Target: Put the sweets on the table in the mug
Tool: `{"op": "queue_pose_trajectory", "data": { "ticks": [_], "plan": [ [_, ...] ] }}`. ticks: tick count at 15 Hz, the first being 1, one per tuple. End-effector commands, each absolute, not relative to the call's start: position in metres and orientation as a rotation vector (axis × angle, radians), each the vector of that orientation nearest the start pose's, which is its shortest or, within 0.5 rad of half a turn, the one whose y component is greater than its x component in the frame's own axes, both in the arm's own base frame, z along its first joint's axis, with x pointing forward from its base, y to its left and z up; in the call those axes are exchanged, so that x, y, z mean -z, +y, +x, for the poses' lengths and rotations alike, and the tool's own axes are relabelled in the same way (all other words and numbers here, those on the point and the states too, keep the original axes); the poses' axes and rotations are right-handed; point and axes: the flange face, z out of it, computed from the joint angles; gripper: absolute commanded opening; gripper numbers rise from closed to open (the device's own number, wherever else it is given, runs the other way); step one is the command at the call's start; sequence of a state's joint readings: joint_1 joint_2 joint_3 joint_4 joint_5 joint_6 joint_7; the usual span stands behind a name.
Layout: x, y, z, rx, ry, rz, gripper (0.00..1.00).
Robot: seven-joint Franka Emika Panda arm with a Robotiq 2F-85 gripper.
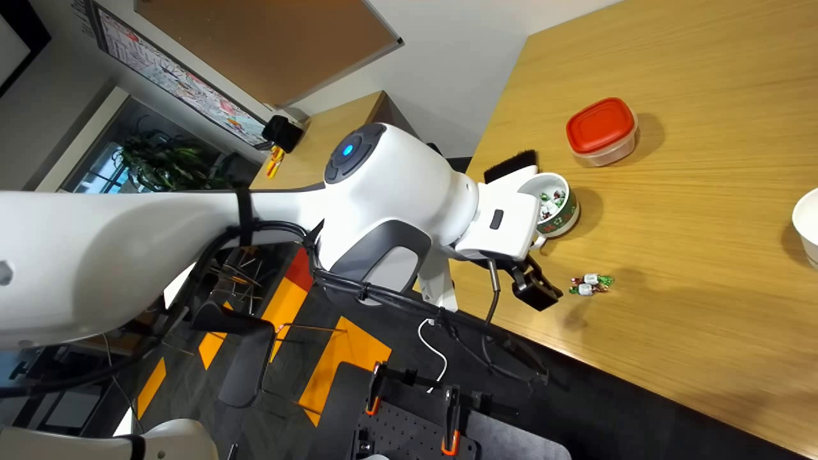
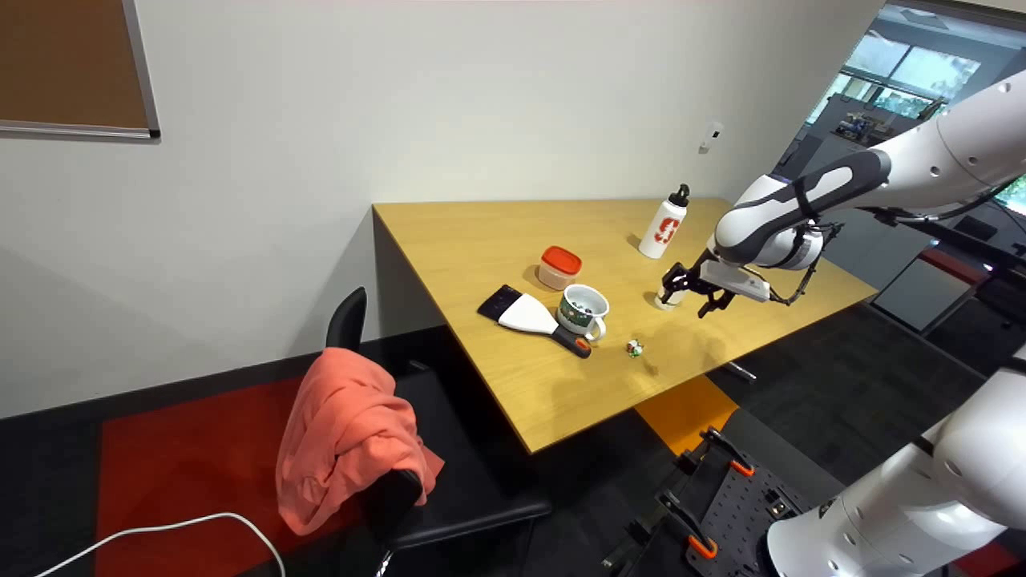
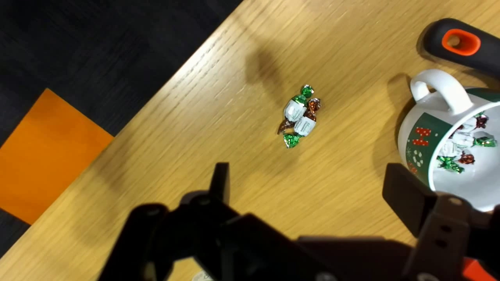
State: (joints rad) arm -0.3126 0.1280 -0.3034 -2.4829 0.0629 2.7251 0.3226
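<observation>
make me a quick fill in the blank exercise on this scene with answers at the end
Outside the mug, ____ wrapped sweets lie on the table.
The mug's handle is ____.
The lid of the plastic container is ____.
The gripper, holding nothing, stands ____.

Missing words: two; white; red; open.

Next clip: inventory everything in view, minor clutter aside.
table: one, yellowish, by wall
loose sweets: two, white, green, brown, on table
mug: one, white and green, on table
other sweets: several, similar colours, inside mug
brush: one, white and black, beside mug
container: one, clear, red lid, on table
bottle: one, white, near wall
bowl: one, white, on table
cloth: one, coral, on chair
board: one, brown, on wall
arm: one, mostly white, over table
fingers: two, black, apart, above table
</observation>
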Motion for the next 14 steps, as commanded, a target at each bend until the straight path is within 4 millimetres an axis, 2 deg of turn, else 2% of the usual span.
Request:
{"op": "queue_pose_trajectory", "data": {
  "ticks": [1,4,9,14],
  "plan": [
    [-0.254,-0.286,0.397,0.187,1.500,-2.784,1.00],
    [-0.243,-0.290,0.402,0.205,1.568,-2.768,1.00],
    [-0.206,-0.293,0.408,0.178,1.616,-2.758,1.00],
    [-0.167,-0.301,0.414,0.210,1.770,-2.674,1.00]
  ]
}}
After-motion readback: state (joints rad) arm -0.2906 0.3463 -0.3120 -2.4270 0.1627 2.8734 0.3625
